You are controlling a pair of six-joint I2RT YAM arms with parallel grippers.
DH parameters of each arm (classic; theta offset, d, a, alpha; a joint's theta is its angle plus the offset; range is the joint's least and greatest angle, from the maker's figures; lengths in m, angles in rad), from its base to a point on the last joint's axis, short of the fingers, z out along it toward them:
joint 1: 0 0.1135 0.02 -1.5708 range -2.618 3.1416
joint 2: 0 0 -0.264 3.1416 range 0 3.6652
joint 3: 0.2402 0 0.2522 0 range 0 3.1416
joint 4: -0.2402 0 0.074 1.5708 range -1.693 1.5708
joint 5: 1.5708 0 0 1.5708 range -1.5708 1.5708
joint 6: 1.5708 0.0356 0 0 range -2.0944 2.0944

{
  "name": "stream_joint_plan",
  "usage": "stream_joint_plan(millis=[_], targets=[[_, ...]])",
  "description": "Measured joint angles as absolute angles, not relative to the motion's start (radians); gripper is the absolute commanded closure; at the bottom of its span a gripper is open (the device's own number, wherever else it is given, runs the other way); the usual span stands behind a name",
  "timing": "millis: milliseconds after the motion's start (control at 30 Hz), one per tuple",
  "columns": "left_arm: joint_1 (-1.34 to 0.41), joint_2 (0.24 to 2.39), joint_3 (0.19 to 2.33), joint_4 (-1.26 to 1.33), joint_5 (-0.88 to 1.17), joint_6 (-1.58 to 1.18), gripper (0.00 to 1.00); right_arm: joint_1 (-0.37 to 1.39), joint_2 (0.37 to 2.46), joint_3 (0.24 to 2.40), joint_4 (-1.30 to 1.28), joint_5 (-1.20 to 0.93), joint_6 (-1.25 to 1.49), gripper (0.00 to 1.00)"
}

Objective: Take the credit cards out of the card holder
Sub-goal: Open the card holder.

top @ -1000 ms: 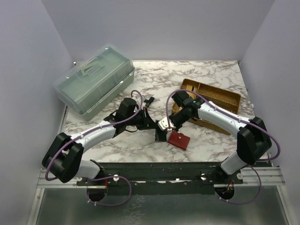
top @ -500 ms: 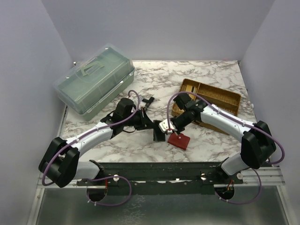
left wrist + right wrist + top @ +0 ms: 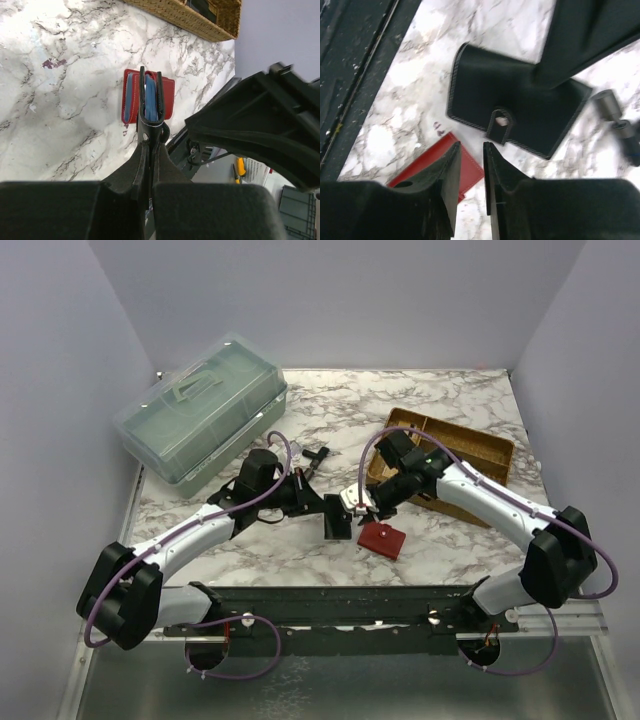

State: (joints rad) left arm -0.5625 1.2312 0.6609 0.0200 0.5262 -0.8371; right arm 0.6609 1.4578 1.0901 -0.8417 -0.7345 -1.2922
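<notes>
My left claw [image 3: 150, 142] is clenched on the upper edge of the black holder [image 3: 515, 107], which stands on edge over the marble table [image 3: 300, 555] near its middle. My left wrist view looks down between the holder's flaps, where the blue cards [image 3: 152, 102] sit tucked inside, none of them out. My right claw [image 3: 471, 147] hangs just at 2 o'clock from the holder, its fingers a narrow gap apart with nothing between them, pointing at the holder's closed strap. The red wallet [image 3: 382, 538] lies flat on the table at 5 o'clock from the holder, close by. From my left wrist it appears shut, with a blue card [image 3: 129, 97] showing at its left edge. The woven basket [image 3: 470, 445] sits at 2 o'clock on the table, split into compartments. Something dark lies in one of them, though I cannot tell what it is. The green box [image 3: 200, 410] rests at 10 o'clock with its clear lid shut, and I cannot make out its contents. A small black tool [image 3: 315, 455] lies at 12 o'clock from my left claw.
</notes>
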Motion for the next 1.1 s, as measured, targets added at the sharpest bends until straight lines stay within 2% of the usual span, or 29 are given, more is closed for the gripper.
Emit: stream_joint_plan(millis=[133, 533, 667, 833, 900, 933, 967, 1100], targets=[[-0.563, 1.243, 0.662, 0.020, 0.551, -0.837, 1.00, 0.661, 1.463, 1.155, -0.832, -0.767, -1.324, 0.48], [-0.564, 1.281, 0.690, 0.008, 0.581, -0.838, 1.00, 0.702, 1.551, 1.171, -0.836, -0.774, -1.485, 0.47], [-0.565, 1.283, 0.690, 0.006, 0.585, -0.837, 1.00, 0.720, 1.551, 1.171, -0.836, -0.771, -1.501, 0.56], [-0.565, 1.288, 0.692, 0.005, 0.590, -0.837, 1.00, 0.721, 1.552, 1.171, -0.844, -0.763, -1.522, 0.75], [-0.565, 1.291, 0.692, 0.004, 0.591, -0.836, 1.00, 0.721, 1.552, 1.169, -0.847, -0.760, -1.529, 0.86], [-0.566, 1.291, 0.692, 0.002, 0.592, -0.836, 1.00, 0.721, 1.552, 1.166, -0.847, -0.760, -1.534, 0.96], [-0.568, 1.292, 0.692, -0.001, 0.593, -0.836, 1.00, 0.721, 1.552, 1.162, -0.847, -0.760, -1.538, 0.99], [-0.575, 1.292, 0.692, -0.009, 0.594, -0.832, 1.00, 0.723, 1.552, 1.153, -0.845, -0.757, -1.542, 1.00]])
